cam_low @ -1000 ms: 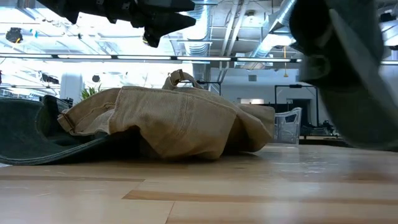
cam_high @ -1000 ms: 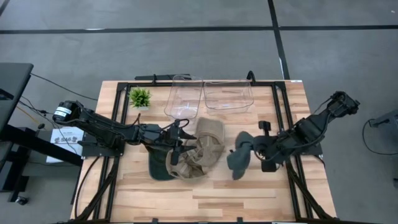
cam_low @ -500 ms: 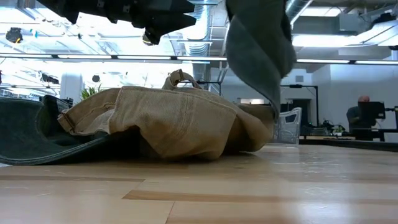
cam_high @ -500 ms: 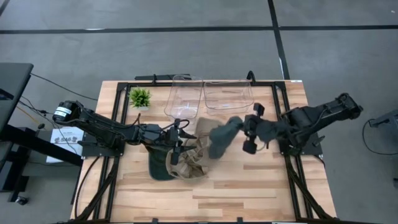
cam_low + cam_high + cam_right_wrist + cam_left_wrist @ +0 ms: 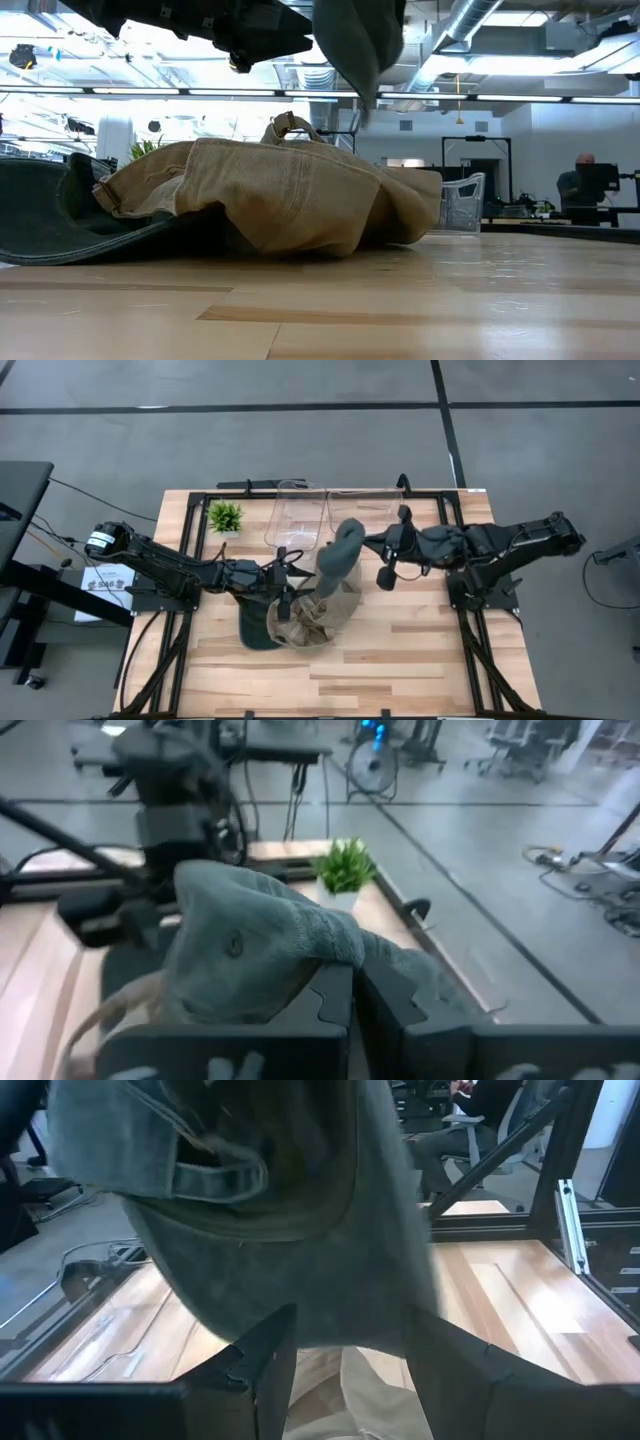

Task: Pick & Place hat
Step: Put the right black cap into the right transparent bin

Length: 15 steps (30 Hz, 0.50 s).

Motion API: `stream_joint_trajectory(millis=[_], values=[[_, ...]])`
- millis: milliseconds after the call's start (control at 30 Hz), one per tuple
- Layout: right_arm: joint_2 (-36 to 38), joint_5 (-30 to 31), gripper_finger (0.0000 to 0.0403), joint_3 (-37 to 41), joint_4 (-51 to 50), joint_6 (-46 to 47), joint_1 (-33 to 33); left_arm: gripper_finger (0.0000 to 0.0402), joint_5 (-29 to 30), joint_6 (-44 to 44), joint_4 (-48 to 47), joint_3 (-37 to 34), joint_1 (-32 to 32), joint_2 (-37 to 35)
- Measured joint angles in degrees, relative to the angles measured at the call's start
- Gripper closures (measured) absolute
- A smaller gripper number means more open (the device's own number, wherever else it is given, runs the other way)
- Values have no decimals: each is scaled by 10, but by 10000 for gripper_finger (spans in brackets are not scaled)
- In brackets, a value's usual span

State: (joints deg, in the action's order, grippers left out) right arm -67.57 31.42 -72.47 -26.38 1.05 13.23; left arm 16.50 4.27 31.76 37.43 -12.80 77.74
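A grey-green hat point(image 5: 342, 550) hangs in the air off my right gripper point(image 5: 372, 546), which reaches in from the table's right and is shut on it. It floats above a tan hat point(image 5: 328, 610) lying crumpled on the wood and partly over a dark green hat point(image 5: 255, 628). In the low view the grey-green hat point(image 5: 356, 40) hangs well above the tan hat point(image 5: 270, 190). My left gripper point(image 5: 286, 588) hovers open over the hats on the table, touching nothing. In the left wrist view the grey-green hat point(image 5: 290, 1190) fills the space ahead of my left gripper point(image 5: 345, 1370). My right gripper point(image 5: 355, 975) pinches the grey-green hat by a bunched edge point(image 5: 335, 948) between its two fingers, coming level from the table's right. The hat is lifted clear of the table and droops beyond and below the fingers, slack.
Two clear plastic bins point(image 5: 295, 515) point(image 5: 366, 510) stand at the table's far side, just behind the lifted hat. A small green plant point(image 5: 225, 515) sits at the far left. Bare wood lies on the near and right parts of the table point(image 5: 420, 650). A person sits in the room beyond point(image 5: 580, 185).
My right gripper has swung from the table's right side toward the left and far edge, rising, and has carried the grey-green hat over the tan hat toward the bins. The hat stays pinched and hangs free. My left arm has kept still.
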Motion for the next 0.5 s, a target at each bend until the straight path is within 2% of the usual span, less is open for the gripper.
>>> stream_joint_trajectory(millis=[500], values=[[0, -16, 403, 0, 53, -32, -37, 224, 0, -1, 5, 0, 1, 0]])
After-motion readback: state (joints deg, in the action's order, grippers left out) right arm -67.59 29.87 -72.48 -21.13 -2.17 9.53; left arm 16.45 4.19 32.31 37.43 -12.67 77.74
